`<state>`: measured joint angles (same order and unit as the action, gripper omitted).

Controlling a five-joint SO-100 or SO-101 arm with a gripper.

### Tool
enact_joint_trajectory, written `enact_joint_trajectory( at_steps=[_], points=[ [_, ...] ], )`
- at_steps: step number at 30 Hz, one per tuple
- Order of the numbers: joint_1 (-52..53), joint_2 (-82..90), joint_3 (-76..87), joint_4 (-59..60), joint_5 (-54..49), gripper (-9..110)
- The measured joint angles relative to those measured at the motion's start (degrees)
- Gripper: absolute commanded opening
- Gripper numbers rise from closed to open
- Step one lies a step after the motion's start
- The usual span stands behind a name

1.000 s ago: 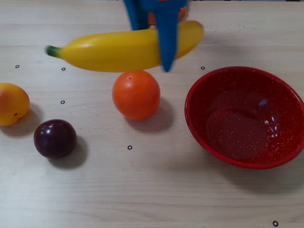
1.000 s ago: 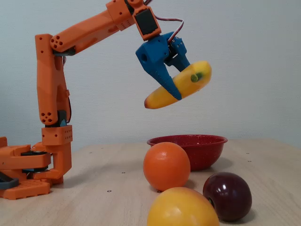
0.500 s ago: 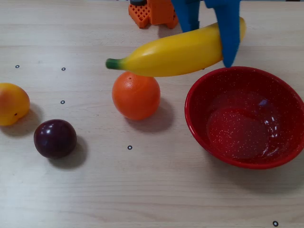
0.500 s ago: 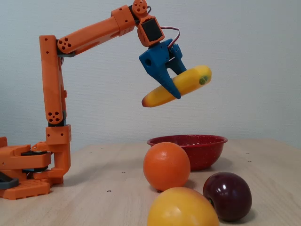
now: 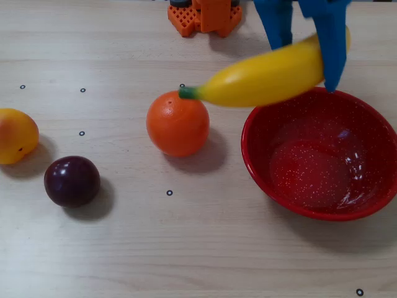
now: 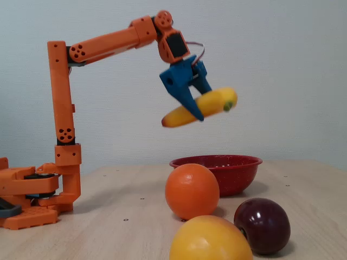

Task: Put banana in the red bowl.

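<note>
The yellow banana [image 5: 260, 79] is held in the air, its green stem tip pointing left in the overhead view, over the red bowl's left rim. It also shows in the fixed view [image 6: 199, 108], well above the table. My blue gripper [image 5: 308, 53] is shut on the banana near its right end; in the fixed view the gripper [image 6: 196, 105] hangs from the orange arm. The speckled red bowl [image 5: 291, 202] sits at the right of the overhead view and is empty; in the fixed view the bowl [image 6: 238, 176] stands below the banana.
An orange [image 5: 178, 123] sits just left of the bowl, also in the fixed view [image 6: 192, 190]. A dark plum [image 5: 72, 180] and a yellow-orange fruit [image 5: 15, 135] lie at the left. The arm's orange base [image 5: 205, 17] is at the back.
</note>
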<state>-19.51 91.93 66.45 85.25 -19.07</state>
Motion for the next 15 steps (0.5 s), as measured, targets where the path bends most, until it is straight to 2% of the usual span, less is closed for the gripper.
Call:
enact_joint_trajectory(
  at_steps=[15],
  points=[
    [-4.9, -10.0, 5.1, -11.7, 1.9, 0]
  ],
)
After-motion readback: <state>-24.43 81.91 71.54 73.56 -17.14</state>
